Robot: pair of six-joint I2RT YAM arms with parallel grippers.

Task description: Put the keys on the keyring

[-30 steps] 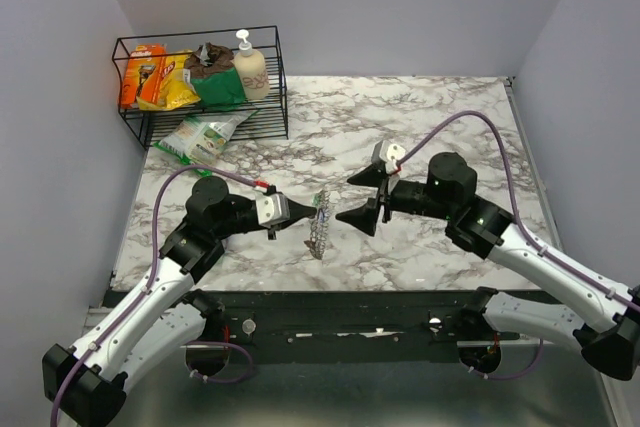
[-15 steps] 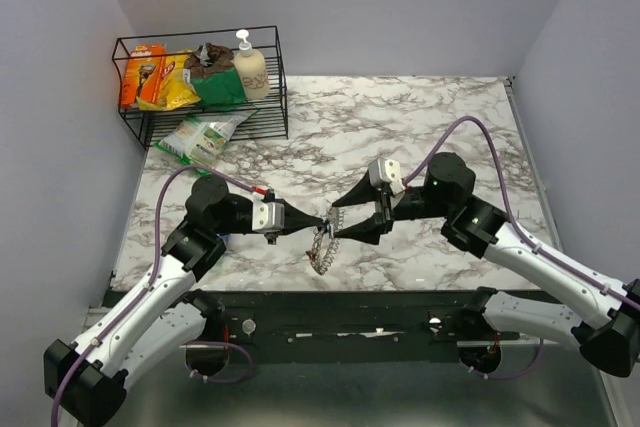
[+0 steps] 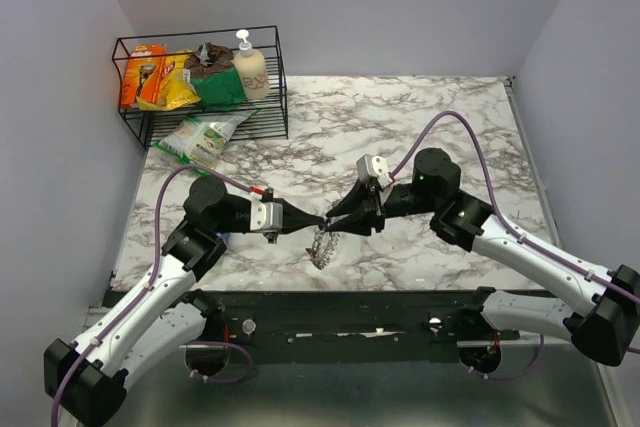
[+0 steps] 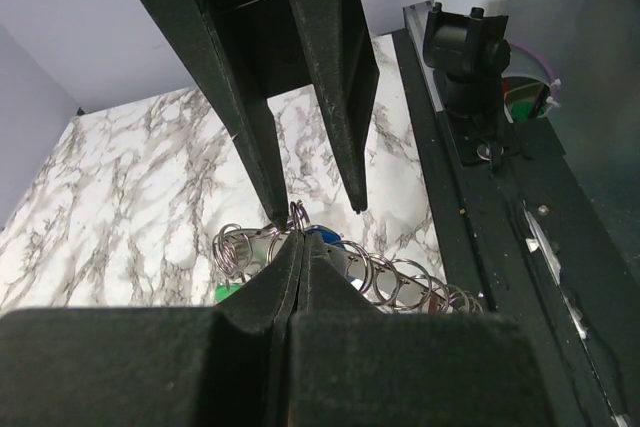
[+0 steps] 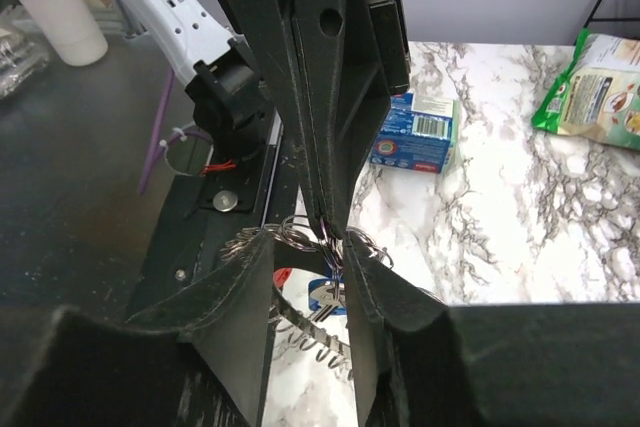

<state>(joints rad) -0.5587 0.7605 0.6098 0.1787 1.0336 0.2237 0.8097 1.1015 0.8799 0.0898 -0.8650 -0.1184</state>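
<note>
Left gripper (image 3: 318, 220) and right gripper (image 3: 331, 224) meet tip to tip; the keyring (image 3: 321, 247) seemingly hangs just below them

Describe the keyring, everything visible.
The keyring is a silvery metal loop built of many small wire rings, giving it a jagged rim. It hangs limp from the shut left hand, which pinches its upper edge near the front of the table. The open right hand straddles that pinch point. Small keys with blue, green and red heads sit bunched among its rings. Its lower end hangs clear of the table.
</note>
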